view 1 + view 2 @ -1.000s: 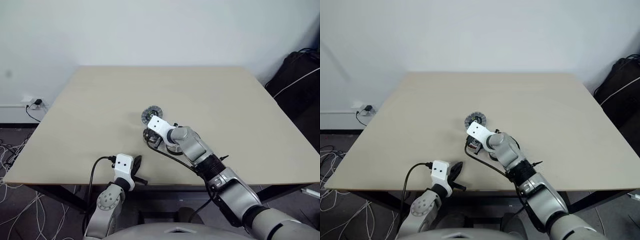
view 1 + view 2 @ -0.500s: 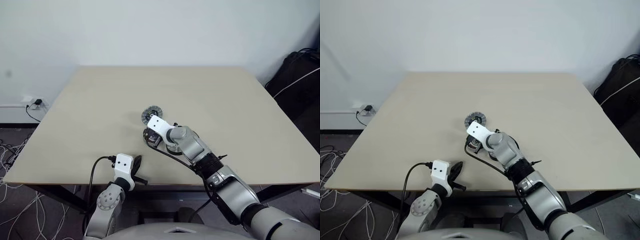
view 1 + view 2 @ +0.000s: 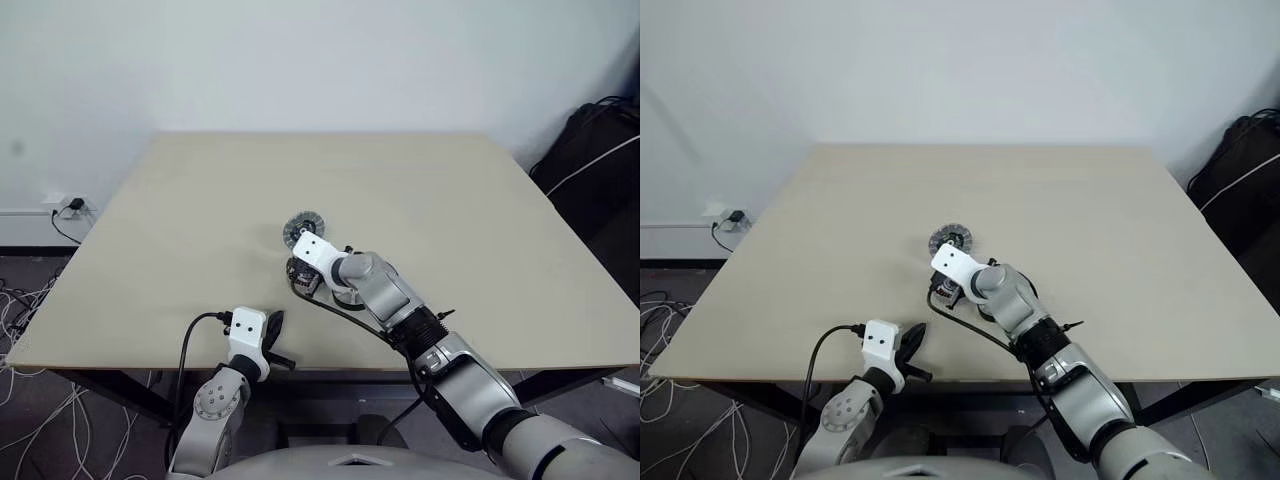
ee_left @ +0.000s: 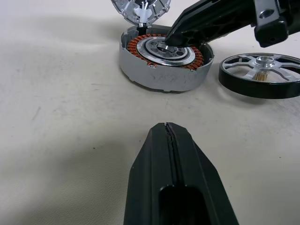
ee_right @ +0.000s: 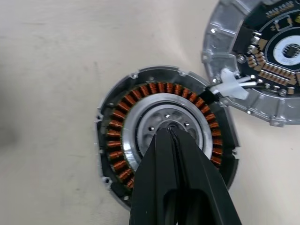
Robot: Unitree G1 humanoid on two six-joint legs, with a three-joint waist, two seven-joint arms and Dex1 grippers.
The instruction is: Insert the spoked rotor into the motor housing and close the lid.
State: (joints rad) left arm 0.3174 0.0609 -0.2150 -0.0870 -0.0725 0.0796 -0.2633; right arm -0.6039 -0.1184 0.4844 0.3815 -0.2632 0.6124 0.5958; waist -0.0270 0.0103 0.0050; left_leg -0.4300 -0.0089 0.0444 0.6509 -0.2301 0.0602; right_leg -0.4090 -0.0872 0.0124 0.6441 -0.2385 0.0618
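Left wrist view counts three motor parts on the beige table (image 4: 56,140). One is the motor housing (image 4: 140,77), a round grey-walled cup with a copper-brown ring of windings around a silver centre. One is the spoked rotor (image 4: 262,75), a dark-rimmed open wheel with silver spokes and a small hub, lying flat just beside the housing and apart from it. One is the lid (image 5: 262,61), a silvery round disc with a dark circuit face, touching the housing's rim through a small white connector (image 5: 232,86).

Two grippers are present. The right gripper (image 5: 171,133) has its two black fingers pressed together, holding nothing, with the tips resting on the silver centre of the housing. The left gripper (image 4: 166,129) is likewise pressed together and empty, low over the table's near edge, well apart from the three parts.
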